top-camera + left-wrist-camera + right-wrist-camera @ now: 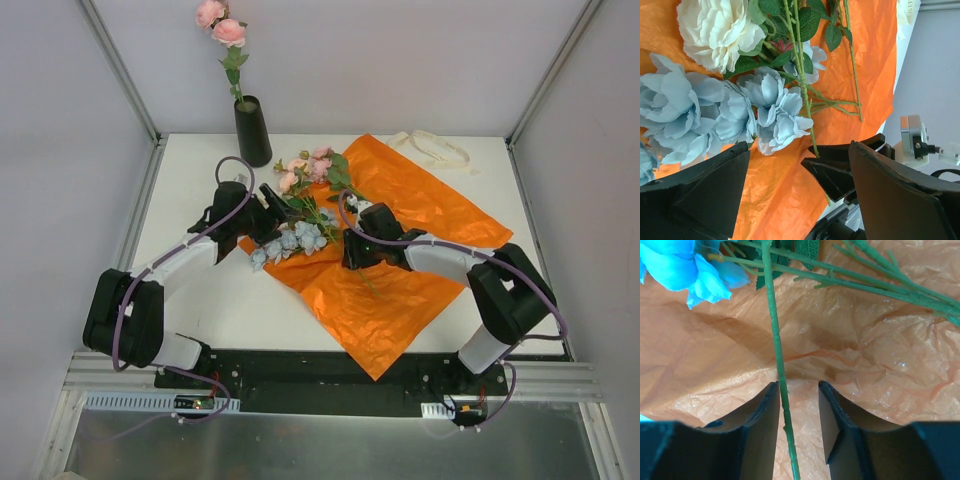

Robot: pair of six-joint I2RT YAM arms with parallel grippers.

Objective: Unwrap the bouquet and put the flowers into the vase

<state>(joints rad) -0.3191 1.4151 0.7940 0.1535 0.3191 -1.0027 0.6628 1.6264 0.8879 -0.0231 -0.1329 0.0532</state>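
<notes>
You are sitting midway: paper (430, 205) open, one pink stem (234, 70) in the vase (253, 135), other flowers (300, 236) lying loose; left jaw gaping empty, right jaw closing around a green stem.

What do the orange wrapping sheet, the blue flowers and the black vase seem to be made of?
Orange wrapping sheet: thin paper or foil-like film, slightly glossy; fine crinkles with small glints.
Blue flowers: likely fabric, matte; soft layered petals with no shine.
Black vase: smooth and dark, with little shine; plastic or ceramic, this view cannot tell.
</notes>
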